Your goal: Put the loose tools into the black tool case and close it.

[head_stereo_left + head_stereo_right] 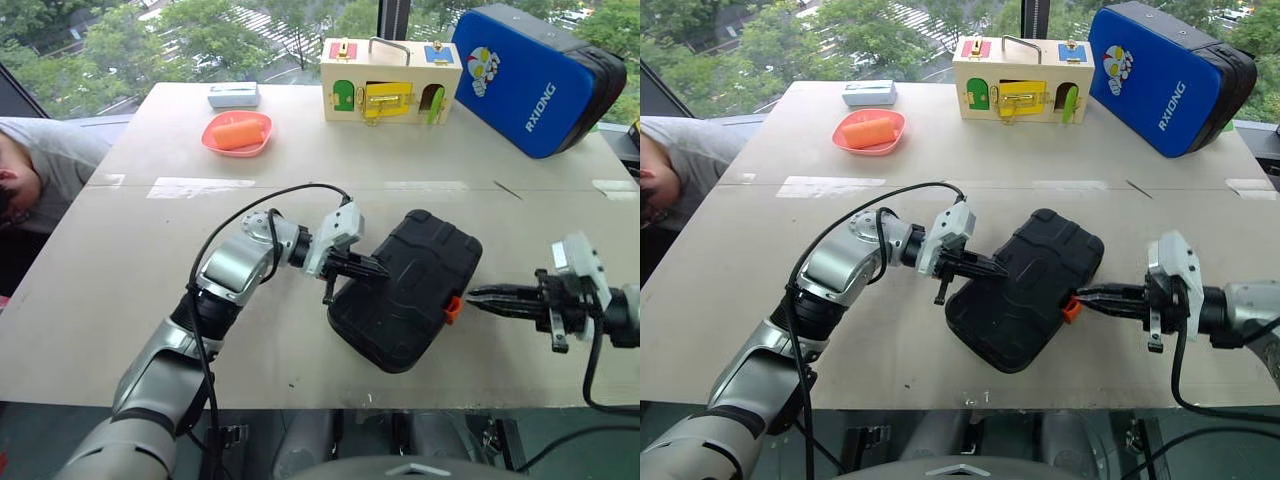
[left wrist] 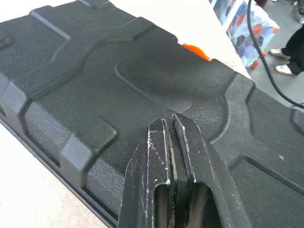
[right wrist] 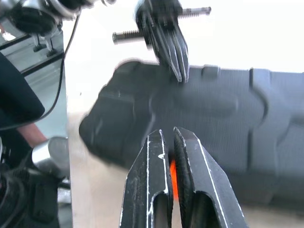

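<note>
While the black tool case (image 1: 405,290) lay shut near the front edge of the table (image 1: 150,250), the left gripper (image 1: 378,268), fingers pressed together and holding nothing, rested on its ribbed lid. Beside the orange latch (image 1: 453,309), the right gripper (image 1: 478,296) pointed at it, also closed and empty.

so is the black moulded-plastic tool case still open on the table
No, the black moulded-plastic tool case lies shut, ribbed shell up, with its orange latch at the edge.
</note>
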`<state>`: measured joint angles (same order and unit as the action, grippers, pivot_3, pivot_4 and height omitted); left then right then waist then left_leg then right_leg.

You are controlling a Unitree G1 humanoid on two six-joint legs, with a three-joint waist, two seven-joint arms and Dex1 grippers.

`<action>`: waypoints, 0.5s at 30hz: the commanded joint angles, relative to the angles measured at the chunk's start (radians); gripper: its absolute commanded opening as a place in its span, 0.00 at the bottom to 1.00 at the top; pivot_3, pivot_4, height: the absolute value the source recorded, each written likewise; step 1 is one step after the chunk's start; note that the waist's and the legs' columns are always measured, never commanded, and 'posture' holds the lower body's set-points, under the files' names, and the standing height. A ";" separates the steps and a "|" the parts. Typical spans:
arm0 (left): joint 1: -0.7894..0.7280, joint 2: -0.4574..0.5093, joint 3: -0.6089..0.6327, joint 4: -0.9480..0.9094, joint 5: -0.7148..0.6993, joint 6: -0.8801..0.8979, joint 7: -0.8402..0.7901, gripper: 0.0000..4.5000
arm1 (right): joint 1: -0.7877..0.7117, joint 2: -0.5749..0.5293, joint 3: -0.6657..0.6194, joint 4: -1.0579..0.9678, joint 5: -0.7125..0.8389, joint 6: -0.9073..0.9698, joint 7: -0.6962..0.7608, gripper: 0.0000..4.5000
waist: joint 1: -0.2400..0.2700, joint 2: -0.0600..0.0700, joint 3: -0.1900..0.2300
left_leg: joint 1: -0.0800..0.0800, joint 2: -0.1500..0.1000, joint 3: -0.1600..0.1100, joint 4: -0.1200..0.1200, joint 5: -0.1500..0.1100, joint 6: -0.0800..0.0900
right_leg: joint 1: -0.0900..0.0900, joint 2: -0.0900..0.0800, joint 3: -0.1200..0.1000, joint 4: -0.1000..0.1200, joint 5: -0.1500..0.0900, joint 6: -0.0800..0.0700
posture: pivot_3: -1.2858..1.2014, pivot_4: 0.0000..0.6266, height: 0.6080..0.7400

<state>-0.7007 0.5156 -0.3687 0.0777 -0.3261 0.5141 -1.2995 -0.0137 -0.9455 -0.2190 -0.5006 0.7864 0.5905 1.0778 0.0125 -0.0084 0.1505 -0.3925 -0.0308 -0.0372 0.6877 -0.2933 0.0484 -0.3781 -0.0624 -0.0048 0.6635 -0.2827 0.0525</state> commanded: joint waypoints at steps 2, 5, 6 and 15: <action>0.006 -0.006 -0.024 0.016 0.036 0.007 0.008 0.01 | -0.016 0.013 0.104 0.029 -0.132 -0.035 -0.041 0.00 | 0.003 0.000 0.000 | -0.001 0.000 0.000 0.000 0.000 0.000 | 0.000 0.000 0.000 -0.001 0.000 0.000 | 0.52 0.24 0.96; 0.002 -0.009 -0.023 0.015 0.037 0.009 0.006 0.01 | 0.001 0.008 0.133 0.051 -0.188 -0.064 -0.030 0.00 | 0.002 0.000 0.000 | -0.002 -0.001 0.000 0.000 0.000 0.000 | -0.001 0.000 0.000 -0.001 0.000 0.000 | 0.52 0.24 0.96; 0.002 -0.009 -0.023 0.012 0.037 0.011 0.006 0.01 | 0.012 0.003 0.135 0.055 -0.201 -0.074 -0.022 0.00 | 0.003 0.000 0.000 | -0.002 -0.001 0.000 0.000 0.000 0.000 | -0.001 -0.001 0.000 -0.001 0.000 0.000 | 0.52 0.24 0.96; -0.003 -0.014 -0.030 0.037 0.053 -0.015 -0.006 0.01 | 0.151 -0.029 0.017 0.049 -0.208 -0.088 0.009 0.00 | 0.002 0.000 0.000 | -0.001 -0.001 0.000 0.000 0.000 0.000 | 0.000 0.000 0.000 -0.001 0.000 0.000 | 0.52 0.24 0.96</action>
<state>-0.7097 0.5010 -0.3711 0.0935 -0.3137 0.4978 -1.3076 0.1316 -0.9638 -0.1466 -0.4323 0.5604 0.5106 1.0797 0.0146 -0.0084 0.1505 -0.3939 -0.0315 -0.0372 0.6879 -0.2933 0.0485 -0.3785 -0.0627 -0.0051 0.6630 -0.2827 0.0527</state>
